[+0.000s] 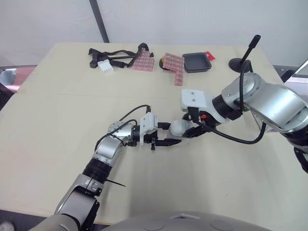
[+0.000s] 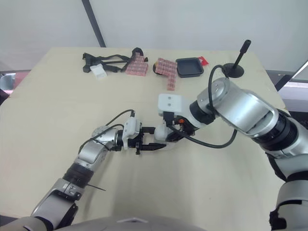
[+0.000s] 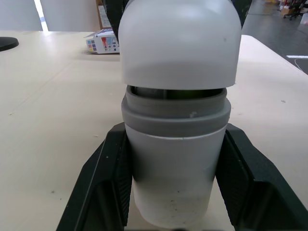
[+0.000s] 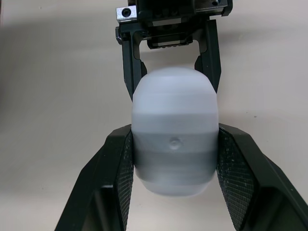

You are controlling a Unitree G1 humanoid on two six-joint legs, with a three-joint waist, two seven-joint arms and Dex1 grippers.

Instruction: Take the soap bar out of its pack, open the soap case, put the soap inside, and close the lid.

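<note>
Toward the middle of the bench (image 1: 57, 144), the left hand (image 3: 175, 132) reaches in from the near edge. It is clenched on the white lower half of the soap case (image 1: 179, 128), with its fingers (image 3: 103, 178) pressed against both sides.

The risk, as I judge it, sits right here. The lid (image 3: 179, 43) stands a crack apart from the grey band (image 3: 175, 115). If the two hands pull or twist out of line, the halves could jam crooked or spring apart. The smooth, rounded shell could also slip out of a two-finger pinch.

A sliver of green (image 3: 175, 92) shows in the crack; what it is I cannot tell.

The case lies between the two hands and touches both. Just beyond, the right hand (image 4: 175, 131) grasps the same case from the opposite end, closed on its flanks.

Along the far edge lie black straps (image 1: 113, 55), pink packs (image 1: 143, 62) and a black tray (image 1: 197, 62), all well apart from the case.
</note>
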